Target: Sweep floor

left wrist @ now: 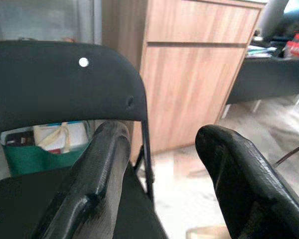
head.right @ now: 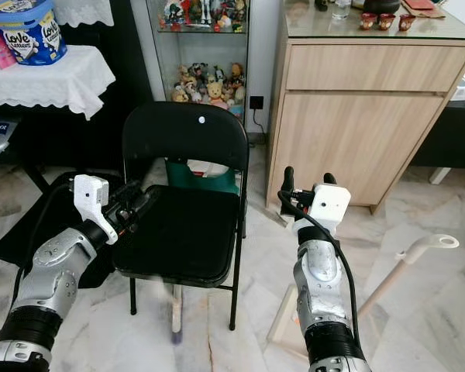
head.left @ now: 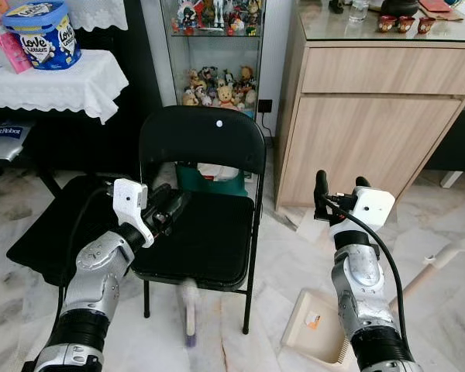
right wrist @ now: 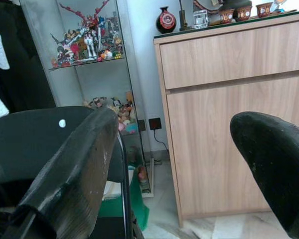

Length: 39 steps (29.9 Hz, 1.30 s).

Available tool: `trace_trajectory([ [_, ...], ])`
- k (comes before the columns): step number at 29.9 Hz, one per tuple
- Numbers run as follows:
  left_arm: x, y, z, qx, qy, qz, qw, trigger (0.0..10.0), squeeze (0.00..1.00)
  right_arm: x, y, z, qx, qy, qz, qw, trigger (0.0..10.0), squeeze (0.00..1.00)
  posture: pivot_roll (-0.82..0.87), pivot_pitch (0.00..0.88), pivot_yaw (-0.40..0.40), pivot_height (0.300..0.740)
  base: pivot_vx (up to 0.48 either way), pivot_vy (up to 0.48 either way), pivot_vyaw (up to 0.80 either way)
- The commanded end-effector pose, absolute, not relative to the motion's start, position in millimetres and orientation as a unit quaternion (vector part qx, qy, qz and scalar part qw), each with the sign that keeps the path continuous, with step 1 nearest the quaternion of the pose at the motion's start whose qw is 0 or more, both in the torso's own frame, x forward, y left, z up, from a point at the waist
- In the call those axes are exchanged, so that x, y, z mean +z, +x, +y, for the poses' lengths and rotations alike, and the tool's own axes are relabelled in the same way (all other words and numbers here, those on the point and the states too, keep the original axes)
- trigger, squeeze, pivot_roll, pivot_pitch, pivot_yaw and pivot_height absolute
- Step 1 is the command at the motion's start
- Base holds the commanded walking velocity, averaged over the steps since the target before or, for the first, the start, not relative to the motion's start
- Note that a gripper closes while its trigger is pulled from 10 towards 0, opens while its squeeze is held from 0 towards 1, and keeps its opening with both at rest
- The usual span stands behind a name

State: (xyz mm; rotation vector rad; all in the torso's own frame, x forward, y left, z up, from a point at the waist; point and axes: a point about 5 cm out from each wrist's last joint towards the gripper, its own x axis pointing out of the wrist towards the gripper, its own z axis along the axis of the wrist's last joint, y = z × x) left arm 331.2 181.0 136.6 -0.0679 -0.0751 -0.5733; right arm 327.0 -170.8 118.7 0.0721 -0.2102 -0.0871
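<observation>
Cream plastic was what the dustpan and its long pale handle appeared to be made of, so both were judged light, stiff and fairly smooth; the pan lay on the marble floor beside the right arm, with the handle slanting up and away to the right. A pale stick with a purple tip, possibly the broom, stood on the floor under the front of the black folding chair, and a grip on its shaft was judged best, though its upper part was hidden by the seat and its nature could not be settled. The left claw was held over the seat with its fingers apart and empty; the right claw was raised beside the chair, likewise apart and empty. The dustpan's near edge was cut off behind the right forearm.
</observation>
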Motion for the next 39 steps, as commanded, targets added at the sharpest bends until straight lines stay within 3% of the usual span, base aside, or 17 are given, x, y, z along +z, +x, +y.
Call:
trace_trajectory([
  [1,143.7,339.4,188.8,-0.247,-0.003,-0.046,0.968,10.0,0.0,117.7,328.6,-168.8,-0.04,0.036,-0.099,0.994,10.0,0.0,0.02,0.038,0.027,0.74,0.0,0.0,0.0],
  [9,153.0,348.8,219.8,-0.09,0.02,-0.069,0.993,10.0,0.0,116.4,327.6,-167.3,-0.039,0.036,-0.097,0.994,10.0,0.0,0.03,0.042,0.03,0.74,0.0,0.0,0.0],
  [14,147.1,343.7,230.3,-0.035,0.016,-0.081,0.996,10.0,0.0,116.2,327.7,-165.6,-0.038,0.039,-0.098,0.994,10.0,0.0,0.02,0.044,0.033,0.74,0.0,0.0,0.0],
  [31,129.3,317.5,213.2,0.004,-0.01,-0.121,0.993,10.0,0.0,114.5,327.2,-166.4,-0.038,0.038,-0.097,0.994,10.0,0.0,0.02,0.043,0.03,0.74,0.0,0.0,0.0],
  [39,128.8,317.2,204.0,-0.001,0.032,-0.131,0.991,10.0,0.0,110.9,325.9,-170.2,-0.05,0.035,-0.095,0.994,10.0,0.0,0.02,0.029,0.027,0.74,0.0,0.0,0.0],
])
